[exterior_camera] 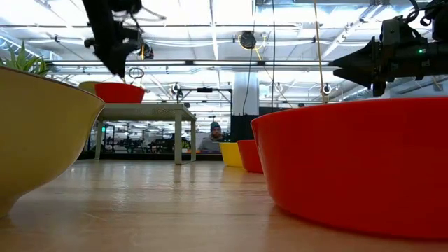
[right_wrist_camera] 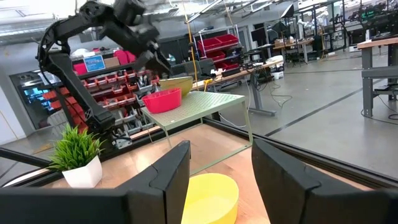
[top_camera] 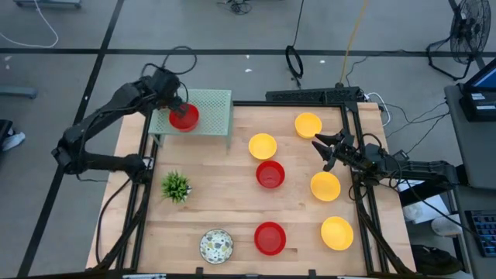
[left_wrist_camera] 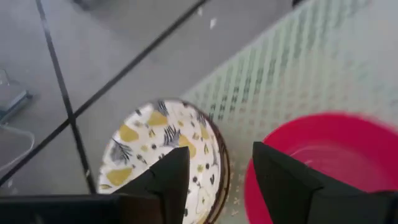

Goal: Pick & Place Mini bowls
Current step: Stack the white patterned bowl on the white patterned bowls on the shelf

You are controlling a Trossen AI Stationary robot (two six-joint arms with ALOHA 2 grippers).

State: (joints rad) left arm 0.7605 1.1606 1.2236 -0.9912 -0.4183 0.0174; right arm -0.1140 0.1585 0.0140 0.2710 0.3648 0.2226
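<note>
Even, bright overhead light fills the high view; the wooden table (top_camera: 232, 209) shows only faint, soft shadows under the bowls. In the low view, ceiling strip lights (exterior_camera: 210, 63) glare white — the near red bowl (exterior_camera: 357, 164) and near yellow bowl (exterior_camera: 38, 133) loom large and soft-edged. The left wrist view is blurred throughout: the red bowl on the rack (left_wrist_camera: 323, 155) smears at its rim. The right wrist view is clearer — far background slightly hazy.

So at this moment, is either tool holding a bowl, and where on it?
Neither. The left tool stands open above the red bowl on the rack; the right tool is open and empty.
</note>
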